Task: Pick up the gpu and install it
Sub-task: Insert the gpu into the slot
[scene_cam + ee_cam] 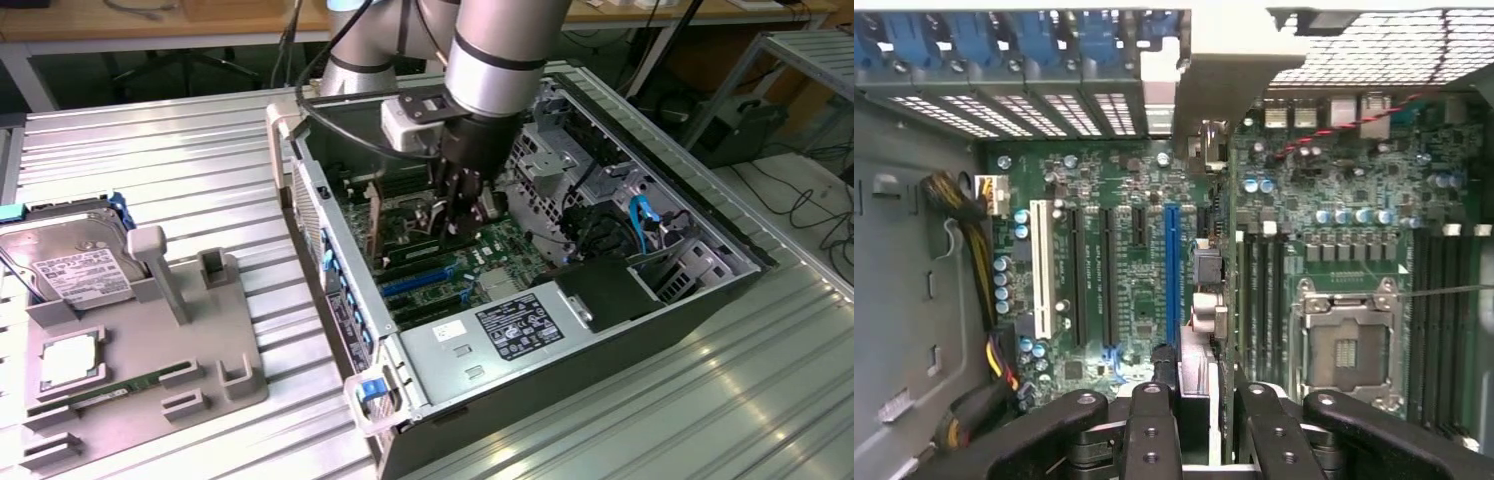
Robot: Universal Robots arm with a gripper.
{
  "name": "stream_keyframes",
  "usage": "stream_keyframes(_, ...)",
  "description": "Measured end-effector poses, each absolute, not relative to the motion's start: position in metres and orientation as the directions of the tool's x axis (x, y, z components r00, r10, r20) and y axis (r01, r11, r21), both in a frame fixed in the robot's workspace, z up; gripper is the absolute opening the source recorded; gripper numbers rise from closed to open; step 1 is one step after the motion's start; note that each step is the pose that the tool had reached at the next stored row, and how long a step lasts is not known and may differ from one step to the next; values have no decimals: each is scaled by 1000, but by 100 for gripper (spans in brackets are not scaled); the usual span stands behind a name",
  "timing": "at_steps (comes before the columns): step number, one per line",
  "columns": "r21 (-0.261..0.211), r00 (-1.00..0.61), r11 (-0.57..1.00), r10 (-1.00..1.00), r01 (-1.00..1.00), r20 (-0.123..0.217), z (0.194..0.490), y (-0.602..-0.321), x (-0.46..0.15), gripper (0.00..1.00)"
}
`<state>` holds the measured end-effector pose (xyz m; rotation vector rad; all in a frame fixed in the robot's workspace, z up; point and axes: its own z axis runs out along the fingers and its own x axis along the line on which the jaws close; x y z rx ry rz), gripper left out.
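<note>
The gpu (1206, 270) stands on edge between my gripper's fingers (1151, 425), seen edge-on in the wrist view. Its pale metal bracket (1226, 70) points toward the case's rear slot openings. The card hangs over the motherboard (1134, 200), just beside the long blue slot (1172, 270) on the side toward the memory slots. Whether its edge touches a slot is hidden. In the exterior view my gripper (462, 212) reaches down inside the open computer case (694, 235), shut on the gpu.
The empty CPU socket (1344, 345) and a white slot (1039, 265) flank the card, with yellow cables (979, 260) by the case wall. Outside the case, a hard drive (67, 265) and a memory stick (114, 393) sit on a grey fixture (160, 340).
</note>
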<state>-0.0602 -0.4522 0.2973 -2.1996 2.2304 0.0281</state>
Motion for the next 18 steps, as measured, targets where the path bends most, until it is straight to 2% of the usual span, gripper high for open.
stream_keyframes(18,6,3,-3,-1000,-1000,-19,262,-457,-71,28)
